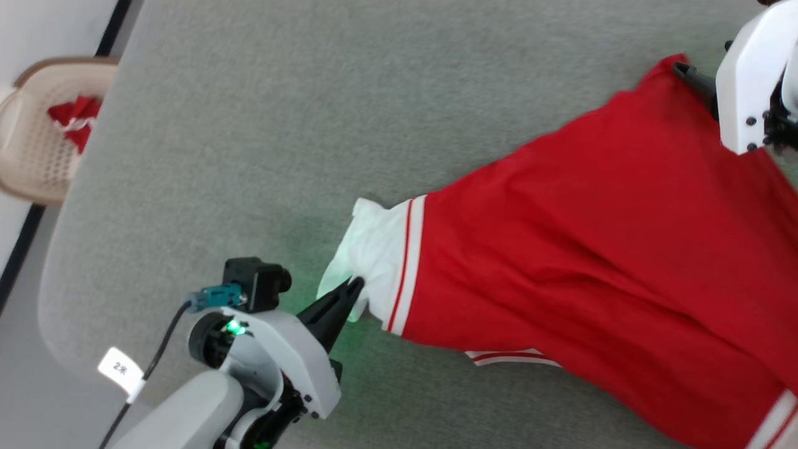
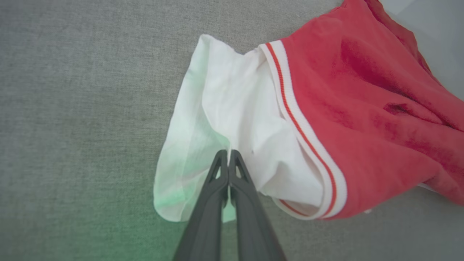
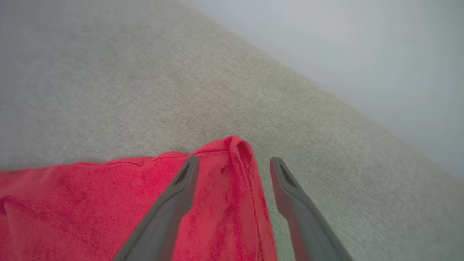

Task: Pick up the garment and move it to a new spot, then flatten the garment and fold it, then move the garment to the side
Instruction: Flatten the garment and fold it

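Two grips would be needed to carry the garment evenly, and only one is made. It lies spread across the grey table, reaching from near the middle to the right edge of the head view. The left gripper is pressed together on the white sleeve end, where a crease runs into its tips. The right gripper stands spread, straddling a red corner without pinching it. If the left arm pulls now, the thin sleeve could slip out, or the body could drag and bunch, since the far corner is free. If the right jaws close too high, they may miss the fold. How much cloth sits between the left tips cannot be told. The garment's lower right part is cut off, and the right arm's white casing hides part of its upper edge
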